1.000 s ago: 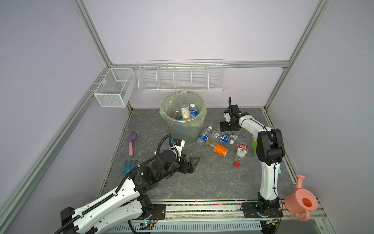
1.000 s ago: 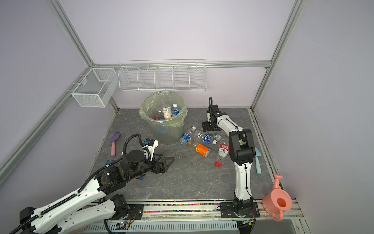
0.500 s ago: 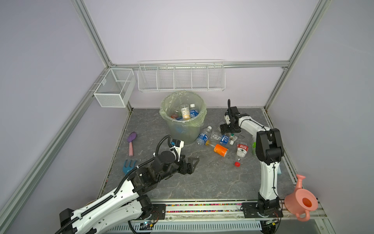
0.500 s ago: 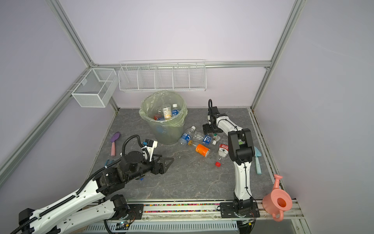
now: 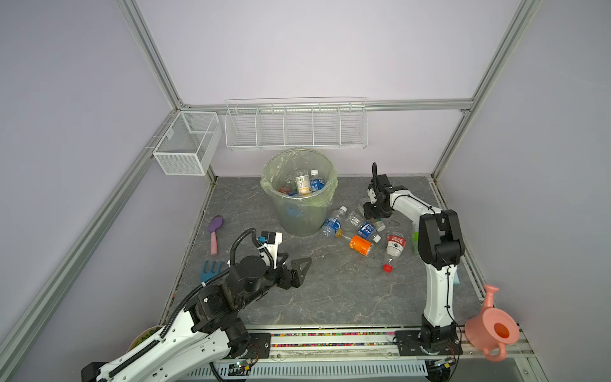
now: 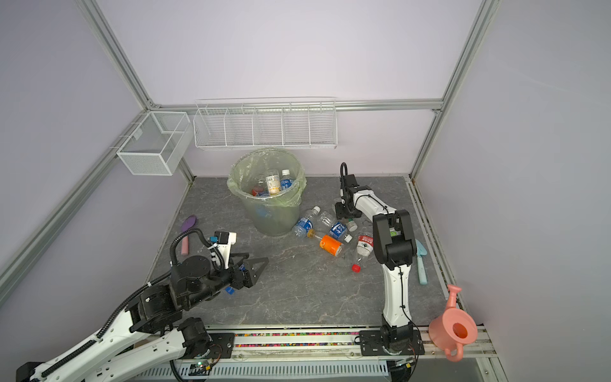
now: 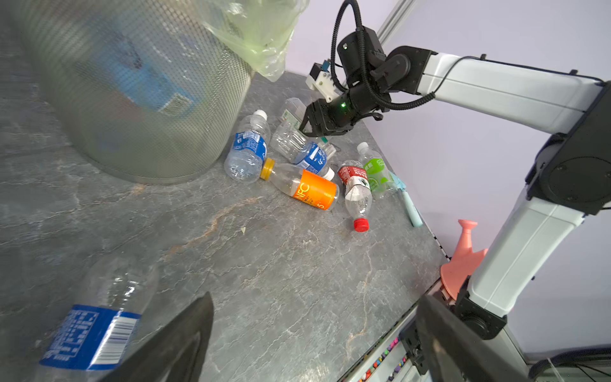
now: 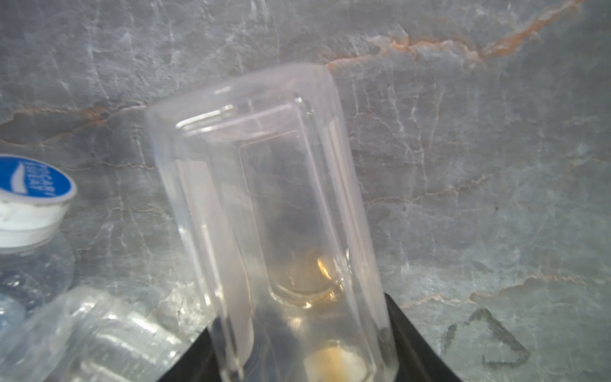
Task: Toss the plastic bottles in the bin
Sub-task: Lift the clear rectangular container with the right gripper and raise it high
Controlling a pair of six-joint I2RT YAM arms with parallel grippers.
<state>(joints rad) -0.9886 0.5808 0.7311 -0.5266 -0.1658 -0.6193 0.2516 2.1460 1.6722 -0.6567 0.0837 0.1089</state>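
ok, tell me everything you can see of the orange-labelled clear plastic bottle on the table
The clear plastic bottle with the orange label lies on its side on the grey marble-look table, in the cluster right of the pale-green plastic bin in a top view. The label carries white NFC lettering. The yellow cap is on and points toward the bin. There is faint amber residue inside. The cap appears to rest against the base of a blue-labelled clear bottle. A red-labelled bottle lies beside its bottom end; contact is unclear.

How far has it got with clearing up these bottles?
Done: several bottles lie in the bin. In hand: the right gripper grips a clear square bottle; the left gripper is open, empty. Left: about seven on the table, including the orange-label bottle and green bottle.
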